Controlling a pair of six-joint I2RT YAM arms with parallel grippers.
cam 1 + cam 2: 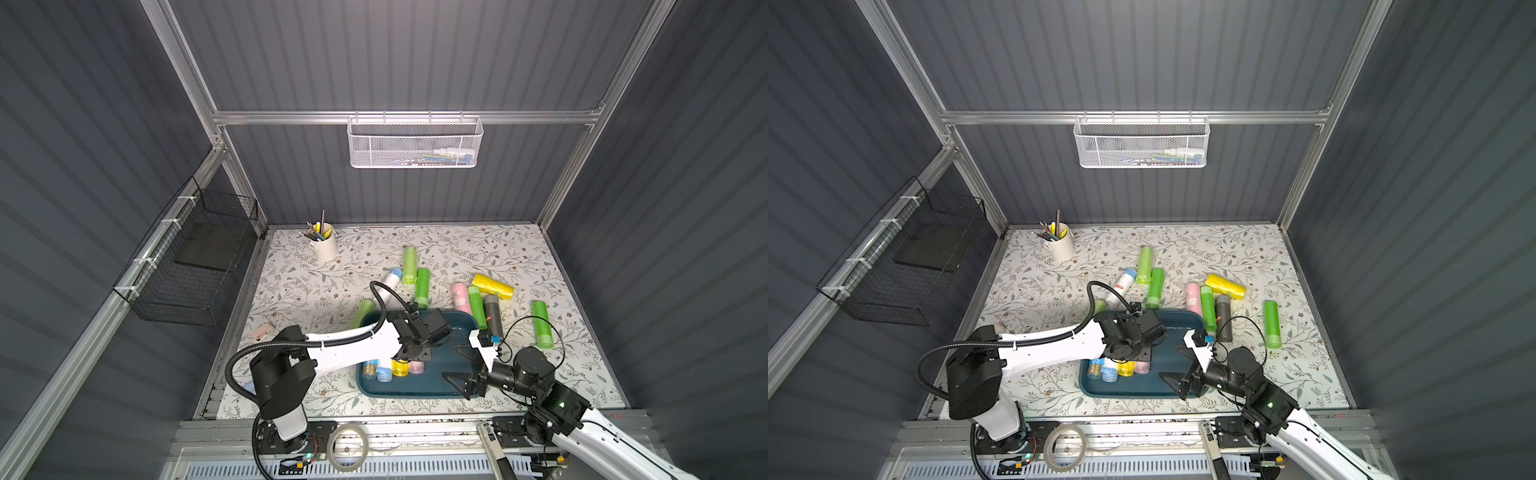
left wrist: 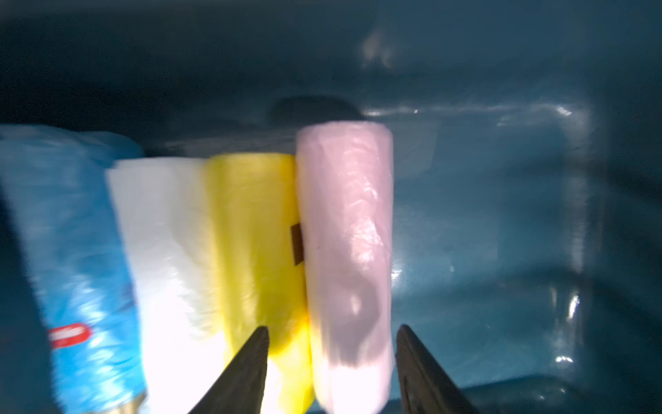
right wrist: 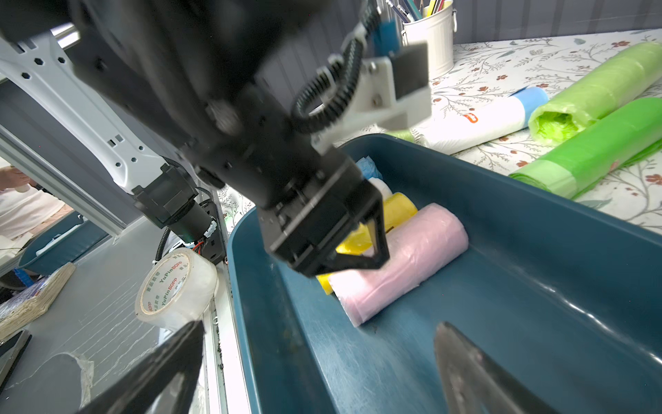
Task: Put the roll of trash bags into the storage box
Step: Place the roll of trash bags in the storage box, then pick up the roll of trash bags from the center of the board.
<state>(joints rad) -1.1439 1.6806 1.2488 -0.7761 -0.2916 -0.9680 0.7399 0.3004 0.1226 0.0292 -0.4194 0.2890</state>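
Observation:
The storage box [image 1: 415, 392] [image 1: 1133, 390], a shallow dark teal tray, lies at the table's front middle. A pink roll of trash bags [image 2: 345, 233] [image 3: 404, 258] rests on its floor beside a yellow roll [image 2: 254, 233], a white roll [image 2: 161, 251] and a blue roll [image 2: 71, 251]. My left gripper [image 2: 333, 329] points down over the pink roll's near end. Its jaws are open and straddle the roll, with a gap on the yellow roll's side. My right gripper [image 1: 451, 361] [image 3: 318, 326] hangs open and empty over the box's right part.
Several loose rolls lie on the flowered table behind and right of the box: green [image 1: 542, 324], yellow [image 1: 492, 286], pink [image 1: 461, 297], grey [image 1: 492, 316]. A pen cup [image 1: 323, 245] stands at the back left. A tape roll [image 1: 347, 446] sits on the front rail.

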